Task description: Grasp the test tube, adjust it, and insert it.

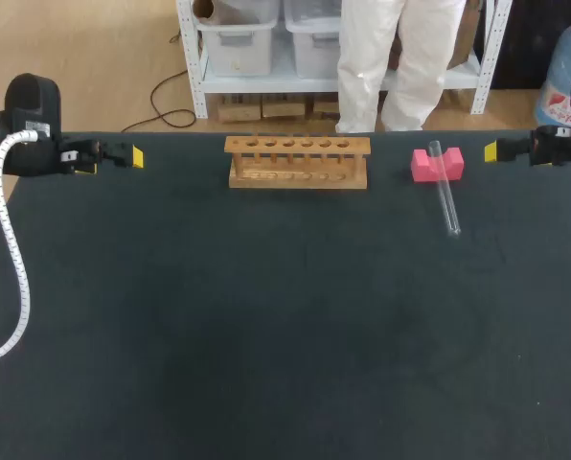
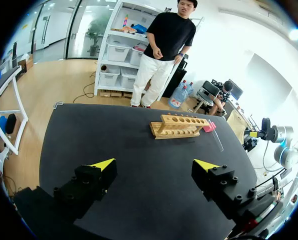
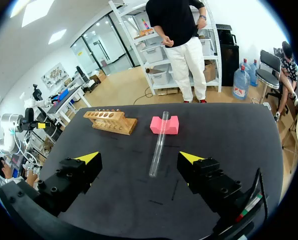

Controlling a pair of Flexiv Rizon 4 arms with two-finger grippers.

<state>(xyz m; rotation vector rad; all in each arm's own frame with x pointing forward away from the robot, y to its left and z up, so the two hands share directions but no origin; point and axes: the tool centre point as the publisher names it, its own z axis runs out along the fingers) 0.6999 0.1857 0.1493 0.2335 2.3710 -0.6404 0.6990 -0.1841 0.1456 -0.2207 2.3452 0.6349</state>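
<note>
Both left hand and right hand gape; glass tube crosses notched pink block.

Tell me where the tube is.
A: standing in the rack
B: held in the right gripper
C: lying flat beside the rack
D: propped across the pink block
D: the tube rests across the pink block, with its other end down on the table.

A lab (wooden tube rack, test tube)
</note>
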